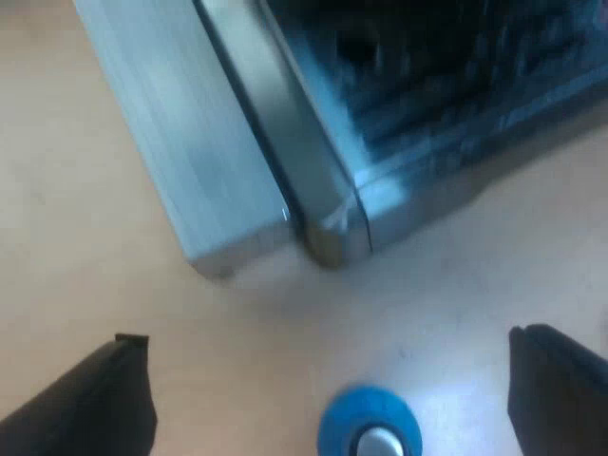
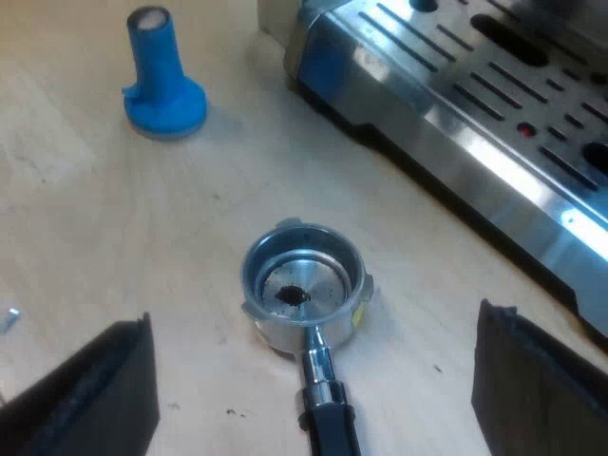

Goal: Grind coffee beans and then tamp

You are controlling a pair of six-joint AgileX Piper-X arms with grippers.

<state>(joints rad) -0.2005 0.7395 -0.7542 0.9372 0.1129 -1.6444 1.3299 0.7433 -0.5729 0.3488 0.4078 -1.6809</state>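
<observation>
A blue tamper (image 2: 162, 79) stands upright on the wooden table (image 2: 85, 209), a short way from the espresso machine's (image 2: 456, 104) corner. The metal holder (image 2: 304, 290) lies loose on the table with its basket facing up and a small dark smear of grounds inside; its dark handle points toward my right gripper (image 2: 313, 389), which is open above it with a finger on either side. My left gripper (image 1: 332, 399) is open over the blue tamper (image 1: 369, 426), seen from above, close to the machine's corner (image 1: 323, 218).
The machine's slotted metal drip tray (image 2: 532, 85) runs along the table near the holder. A few dark specks of coffee lie on the wood by the handle. A small pale scrap (image 2: 8, 318) lies on the table.
</observation>
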